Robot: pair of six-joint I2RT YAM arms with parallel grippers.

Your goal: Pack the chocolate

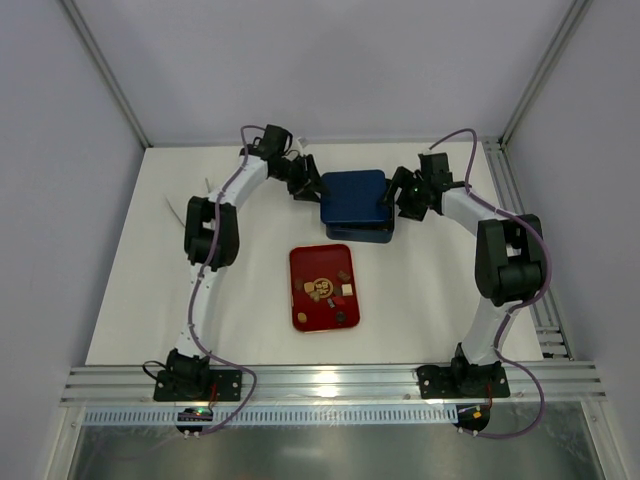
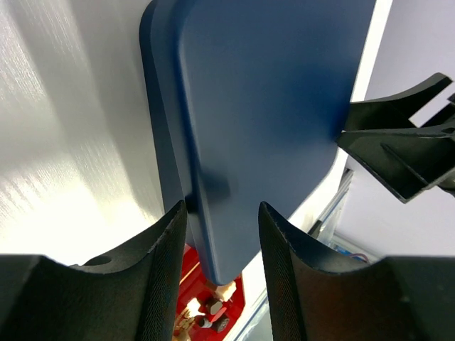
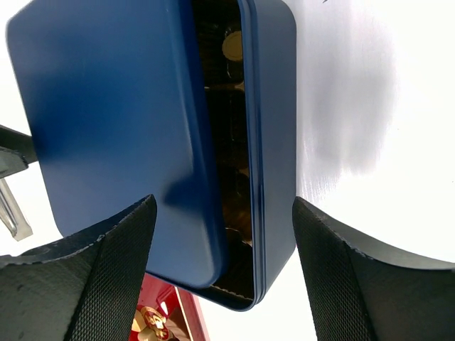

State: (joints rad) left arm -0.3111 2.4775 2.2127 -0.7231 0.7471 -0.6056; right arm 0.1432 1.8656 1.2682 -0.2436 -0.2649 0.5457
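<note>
Several small chocolate pieces (image 1: 345, 290), dark, tan and cream, lie on the red tray (image 1: 300, 300) at mid table. The dark blue box (image 1: 358, 230) stands behind it, its blue lid (image 1: 352, 190) lying askew on top. My left gripper (image 1: 303, 188) is open, its fingers astride the lid's left corner (image 2: 222, 213). My right gripper (image 1: 400, 200) is wide open astride the right end of box and lid (image 3: 224, 209). Through the gap under the lid (image 3: 114, 121) I see brown cells and a cream round piece (image 3: 231, 46) in the box (image 3: 274, 106).
The red tray also shows below the lid in the left wrist view (image 2: 195, 277), with pieces on it (image 2: 213, 305). White table all round, walls at back and sides, a metal rail along the near edge (image 1: 320, 380).
</note>
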